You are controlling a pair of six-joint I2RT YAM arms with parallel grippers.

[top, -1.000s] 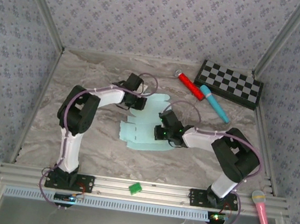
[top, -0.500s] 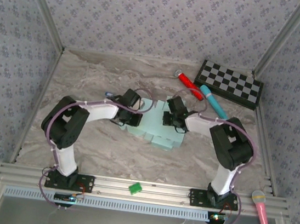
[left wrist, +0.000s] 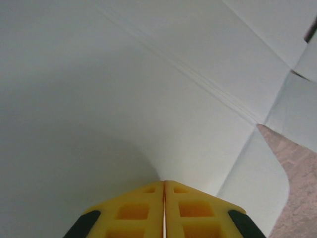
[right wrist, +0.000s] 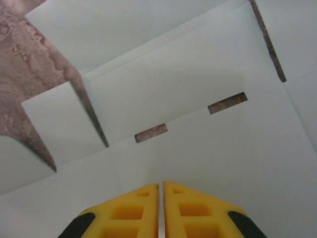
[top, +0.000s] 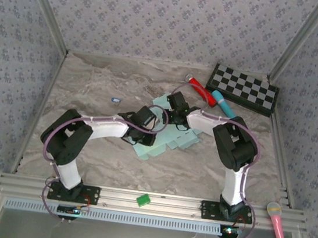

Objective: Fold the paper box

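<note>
My left hand [left wrist: 164,182] has its fingers pressed together, tips against the paper box [left wrist: 148,99] on the side far from the checkerboard [top: 244,89]. My right hand [right wrist: 161,184], likewise pressed together, bears on the side nearer it. The box lies as a die-cut sheet on the table [top: 93,87], not yet a container, holding nothing. I judge the folding barely begun; next I must raise a panel along its crease.
</note>
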